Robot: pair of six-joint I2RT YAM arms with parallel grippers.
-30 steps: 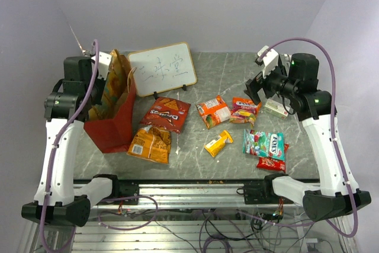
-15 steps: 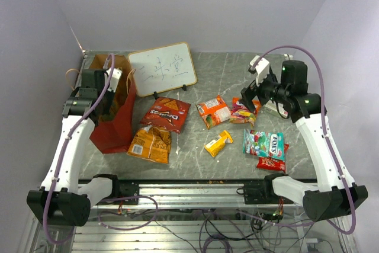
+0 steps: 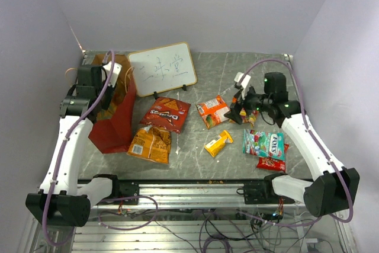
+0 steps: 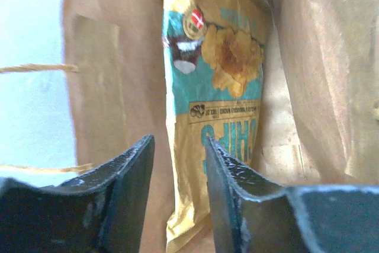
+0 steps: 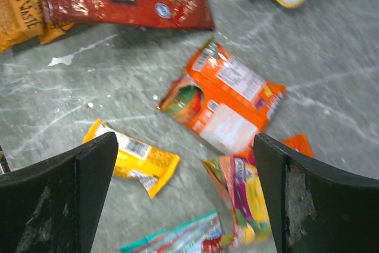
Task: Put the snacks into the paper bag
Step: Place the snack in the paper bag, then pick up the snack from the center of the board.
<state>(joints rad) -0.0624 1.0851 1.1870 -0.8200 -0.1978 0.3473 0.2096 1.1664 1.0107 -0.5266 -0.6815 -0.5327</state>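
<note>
Under the wide-open right gripper (image 5: 185,146) lies the orange packet (image 5: 222,102), likely light, crinkly and slippery; pinch a crimped end. Inside the paper bag (image 4: 308,57), the left gripper (image 4: 177,146) stands parted.

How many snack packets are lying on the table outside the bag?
7: Doritos bag, orange chip bag by the paper bag; orange packet, yellow pack, multicoloured pack mid-table; teal candy bag, red pack at right. Right arm may hide more.
</note>
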